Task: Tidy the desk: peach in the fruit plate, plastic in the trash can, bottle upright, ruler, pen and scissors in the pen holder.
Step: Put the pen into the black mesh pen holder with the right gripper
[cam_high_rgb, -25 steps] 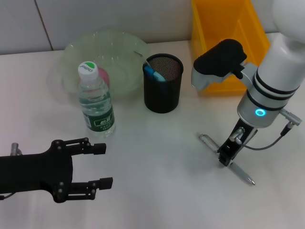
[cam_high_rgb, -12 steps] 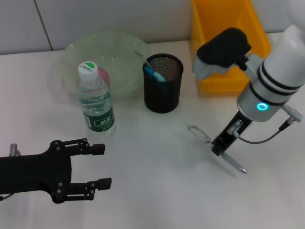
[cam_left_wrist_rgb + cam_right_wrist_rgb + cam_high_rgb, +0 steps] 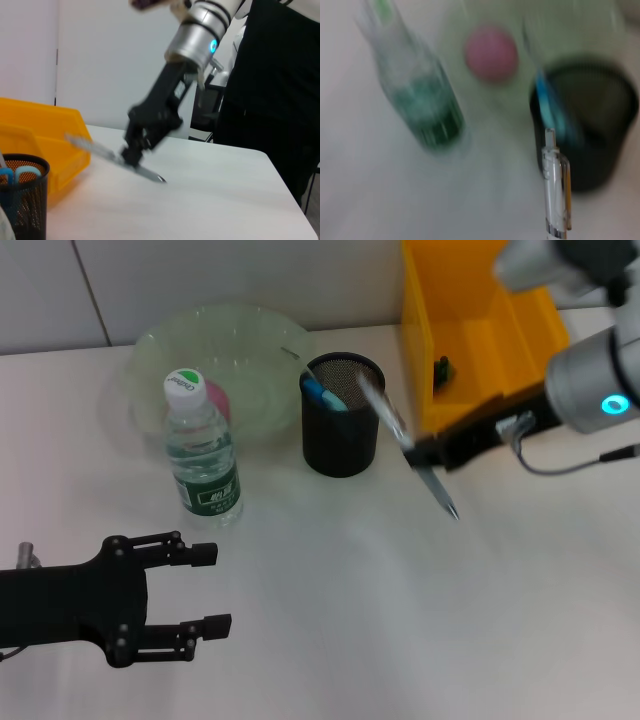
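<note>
Currently, the right gripper (image 3: 418, 452) pinches a clear plastic pen (image 3: 408, 447) at mid-length and holds it in the air just beside the black mesh pen holder (image 3: 343, 414), on the side facing the yellow plastic bin (image 3: 478, 330). The pen is tilted, with its clip end raised over the holder's rim and its tip pointing down and away from the holder. The pen is not inside the holder.

The pen holder already contains a blue-handled item (image 3: 324, 393) leaning against its inner wall. This item looks like a pair of scissors.

On the far side of the pen holder from the bin stands a translucent green fruit plate (image 3: 215, 370), touching or nearly touching the holder. A pink round peach (image 3: 491, 53) lies in the plate. A clear plastic water bottle with a green label and white cap (image 3: 202, 455) stands upright in front of the plate, near the holder and partly hiding the peach in the head view.

The yellow bin stands behind the right arm, close to the holder; a small dark object (image 3: 441, 365) lies inside it.

The left gripper (image 3: 196, 587) hovers low over the white table (image 3: 320, 620), well apart from the holder, in front of the bottle. Its fingers are spread apart and grasp nothing.
</note>
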